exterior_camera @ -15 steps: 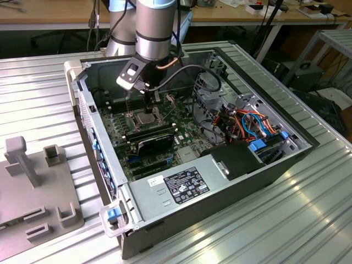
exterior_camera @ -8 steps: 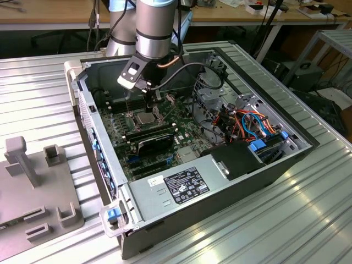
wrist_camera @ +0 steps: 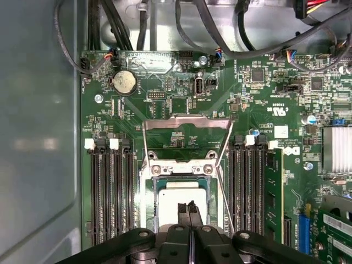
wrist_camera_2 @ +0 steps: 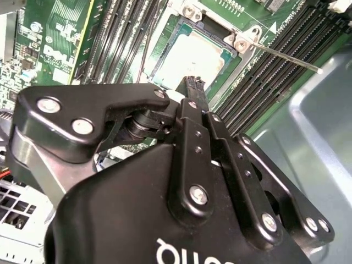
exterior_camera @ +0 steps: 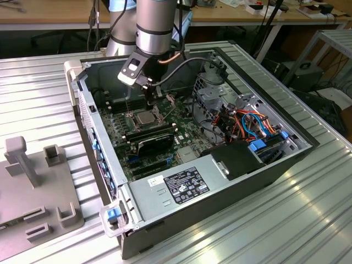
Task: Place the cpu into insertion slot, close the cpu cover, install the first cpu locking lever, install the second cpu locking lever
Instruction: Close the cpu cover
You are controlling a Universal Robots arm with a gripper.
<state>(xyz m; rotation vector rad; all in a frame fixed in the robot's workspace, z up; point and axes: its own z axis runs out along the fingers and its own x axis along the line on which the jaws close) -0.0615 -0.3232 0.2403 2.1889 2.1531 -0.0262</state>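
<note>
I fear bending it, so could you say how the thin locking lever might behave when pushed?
The locking lever looks like thin bare wire, so probably springy and light. Its smooth round metal may let the gripper slip off.

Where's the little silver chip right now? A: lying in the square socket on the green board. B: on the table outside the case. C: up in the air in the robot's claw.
A: the cpu lies flat in the insertion slot, with the shut gripper right over it.
</note>
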